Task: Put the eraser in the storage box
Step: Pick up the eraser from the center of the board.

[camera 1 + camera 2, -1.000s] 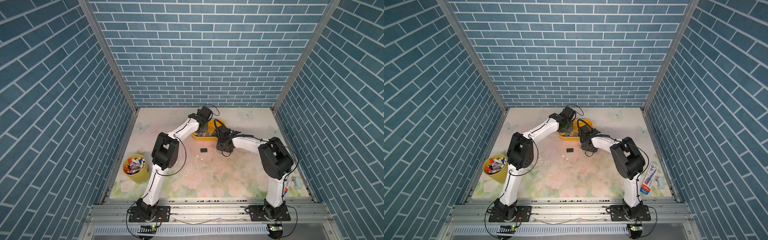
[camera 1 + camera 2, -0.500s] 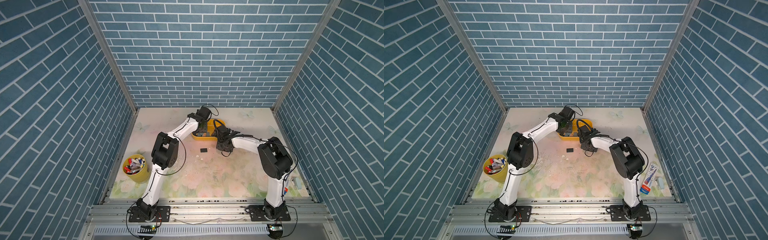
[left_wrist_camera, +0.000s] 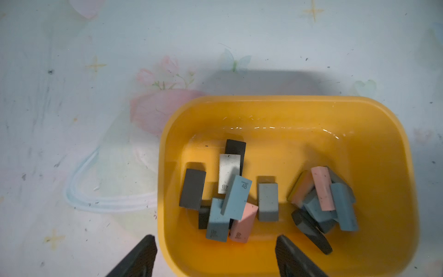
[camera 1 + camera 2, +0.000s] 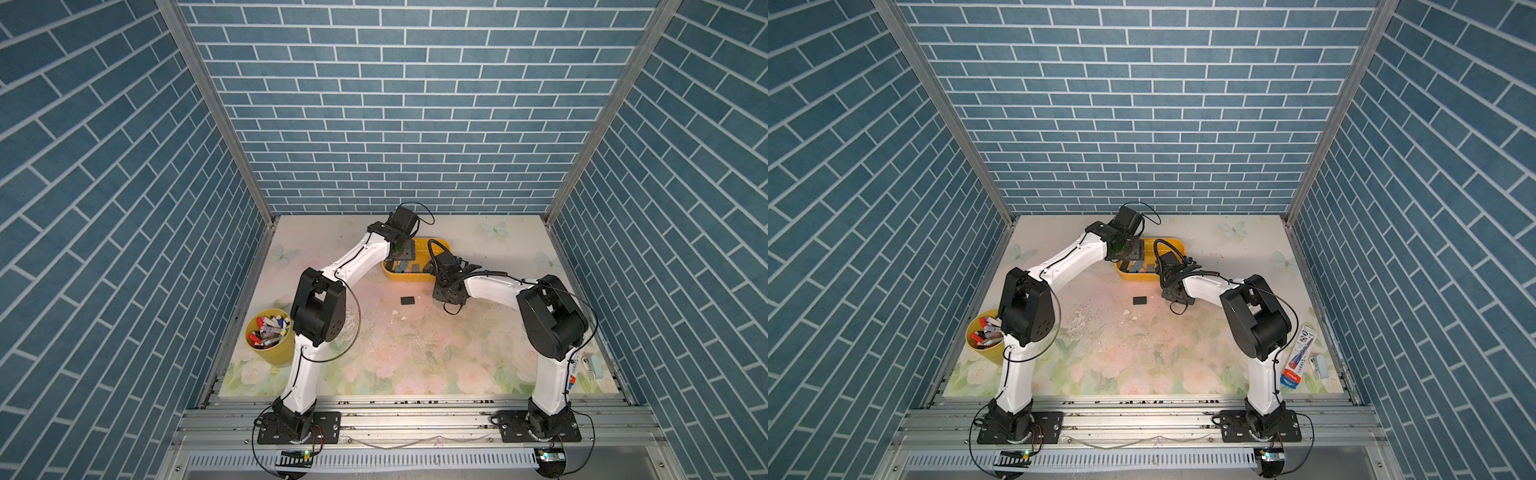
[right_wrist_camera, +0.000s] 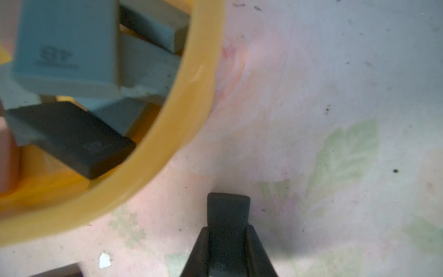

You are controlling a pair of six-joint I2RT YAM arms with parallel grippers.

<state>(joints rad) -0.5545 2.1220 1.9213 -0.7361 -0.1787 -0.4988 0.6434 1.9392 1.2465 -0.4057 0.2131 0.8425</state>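
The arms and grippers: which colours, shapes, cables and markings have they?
The left arm and right arm have white links, bulky black joints and thin black cables. The left gripper and right gripper have black tapered fingers.

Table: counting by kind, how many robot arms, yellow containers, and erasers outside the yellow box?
Robot arms: 2 (left arm, right arm).
Yellow containers: 2 (storage box, cup of pens).
Erasers outside the box: 2, both black (loose eraser on the table, held eraser in the right gripper).
Total: 6.
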